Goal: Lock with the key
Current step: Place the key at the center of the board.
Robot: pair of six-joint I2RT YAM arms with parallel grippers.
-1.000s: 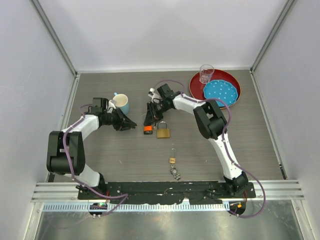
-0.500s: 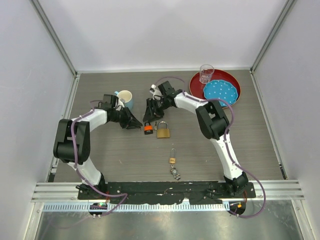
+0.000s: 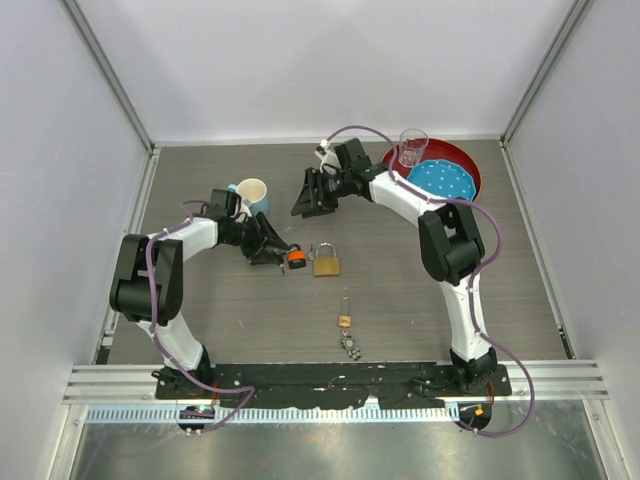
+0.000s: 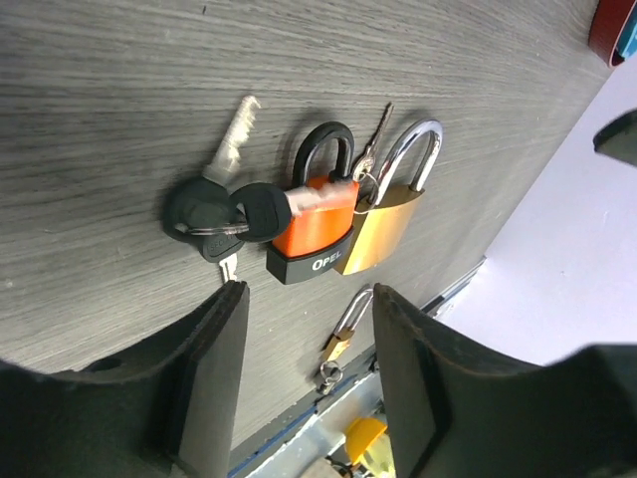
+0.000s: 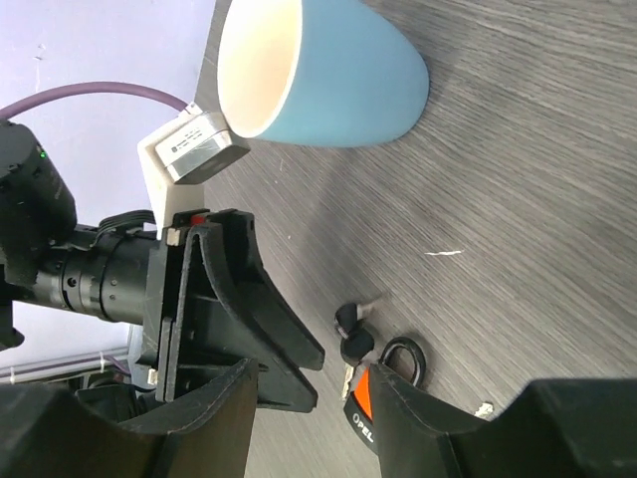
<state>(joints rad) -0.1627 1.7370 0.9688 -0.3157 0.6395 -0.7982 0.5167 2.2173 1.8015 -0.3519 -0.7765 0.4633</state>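
Currently, the left gripper (image 3: 272,251) is being held wide open with nothing between its fingers (image 4: 214,349). It is sitting low over the table (image 4: 109,80) and is being aimed at the key (image 4: 221,211). The key is lying flat on the wood: two black heads on one ring, just ahead of the spread jaws. It is being offset toward the finger on the left of the wrist view, not centred in the gap.

One toothed blade is being pointed away from the gripper, its long axis running roughly along the approach line. A shorter blade is being pointed back at that fingertip.

The heads are lying just beside the orange padlock (image 4: 317,227); contact cannot be told. The brass padlock (image 4: 383,234) is lying against the orange padlock's other side.

The right gripper (image 3: 306,205) is also being held open and empty, well apart from the key, farther back, off to the side of the blue mug (image 5: 328,70).

The left arm is being judged the nearer one. A small sideways correction is probably being called for before the heads are pinched.
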